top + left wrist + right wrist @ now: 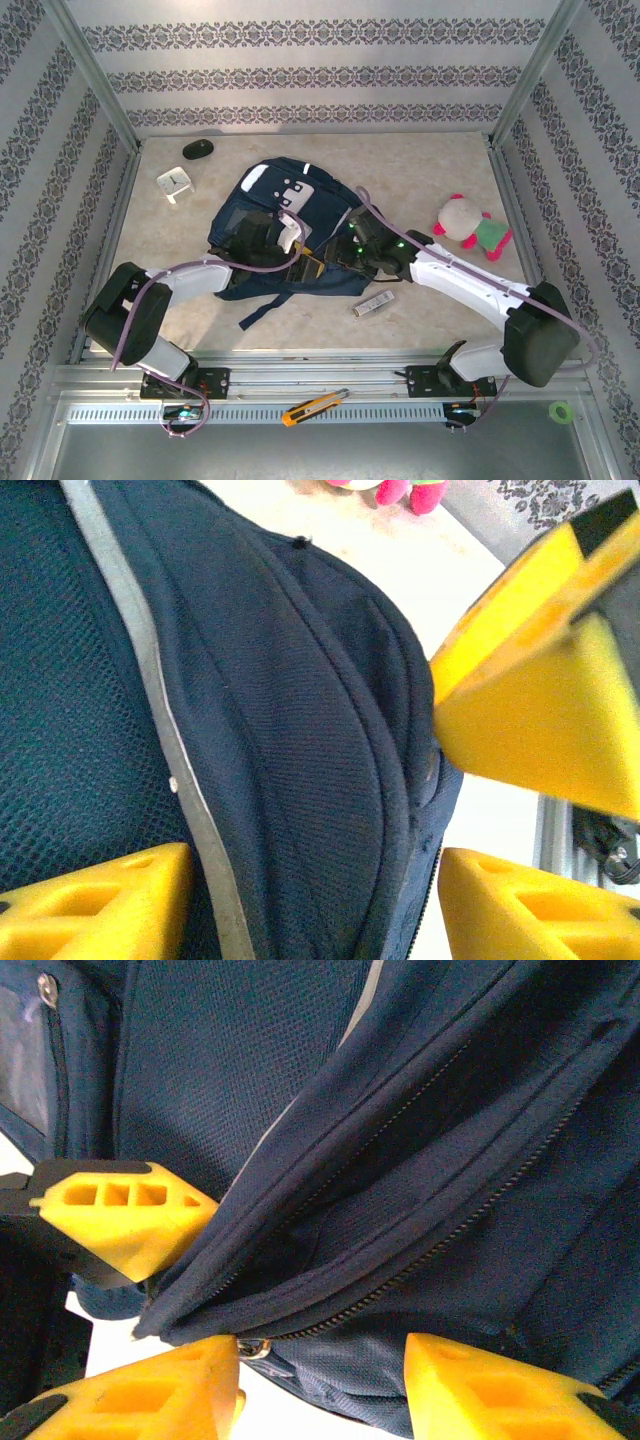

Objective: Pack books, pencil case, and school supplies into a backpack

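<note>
Backpack (290,205) is lying mid-table (440,170), its near edge sitting between both grippers. Left gripper (315,885) is standing wide, with navy fabric and grey piping (150,680) running between its fingers. Right gripper (322,1360) is part-way apart around the zipper (450,1240) edge; gripping or not, can't tell. Overhead is giving the whole bag, with white-grey patches (258,180) at its far end; the wrists are giving mesh and zipper teeth.

I count one navy backpack (285,200), one slim silver bar (373,303), one black mouse (197,149), one small white clock (173,183), one pink-and-green plush toy (468,224), one orange-yellow utility knife (313,407) and one green tape roll (560,411): seven things, one of each kind, five of them on the desk (440,160).
</note>
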`<state>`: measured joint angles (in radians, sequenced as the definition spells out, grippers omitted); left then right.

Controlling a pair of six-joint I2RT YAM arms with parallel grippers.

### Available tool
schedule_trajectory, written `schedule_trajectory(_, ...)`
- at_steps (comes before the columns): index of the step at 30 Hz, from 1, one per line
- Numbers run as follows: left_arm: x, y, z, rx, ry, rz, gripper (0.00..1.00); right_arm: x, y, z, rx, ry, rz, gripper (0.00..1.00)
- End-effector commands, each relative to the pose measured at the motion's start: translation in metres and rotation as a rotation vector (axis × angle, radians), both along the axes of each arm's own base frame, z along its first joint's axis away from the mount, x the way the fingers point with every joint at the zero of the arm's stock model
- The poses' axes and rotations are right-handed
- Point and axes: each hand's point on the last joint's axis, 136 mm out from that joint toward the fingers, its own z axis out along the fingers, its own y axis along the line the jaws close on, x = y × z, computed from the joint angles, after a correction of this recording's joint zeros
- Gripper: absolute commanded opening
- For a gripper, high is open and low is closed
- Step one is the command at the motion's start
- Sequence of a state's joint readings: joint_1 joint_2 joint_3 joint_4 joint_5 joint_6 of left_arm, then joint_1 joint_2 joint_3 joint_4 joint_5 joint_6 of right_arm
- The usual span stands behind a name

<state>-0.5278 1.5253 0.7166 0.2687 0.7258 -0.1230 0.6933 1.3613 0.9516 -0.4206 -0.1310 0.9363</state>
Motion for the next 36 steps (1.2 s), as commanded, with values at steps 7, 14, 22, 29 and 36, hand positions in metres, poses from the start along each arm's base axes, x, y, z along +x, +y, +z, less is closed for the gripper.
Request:
schedule_trajectory(7,0.0,-0.004,0.031,0.088,-0.171,-0.083,0.78,-0.004,-0.02,0.014,0.027,-0.093,0.008,0.46)
schedule_trajectory(14,-0.018,0.049,0.026,0.401,-0.537,-0.283,0.99,-0.009,-0.021,0.032,0.03,-0.2,0.11,0.46)
schedule_trajectory(22,-0.006,0.051,-0.011,0.559,-0.694,-0.476,1.0,-0.016,-0.014,0.023,0.039,-0.2,0.152,0.48)
schedule_trajectory(29,0.019,0.036,-0.016,0.522,-0.66,-0.36,0.36,-0.018,-0.021,0.018,-0.012,-0.2,0.126,0.48)
schedule_trajectory(36,-0.014,0.013,0.011,0.208,-0.206,-0.205,0.0,-0.024,-0.036,0.027,-0.194,-0.227,0.092,0.48)
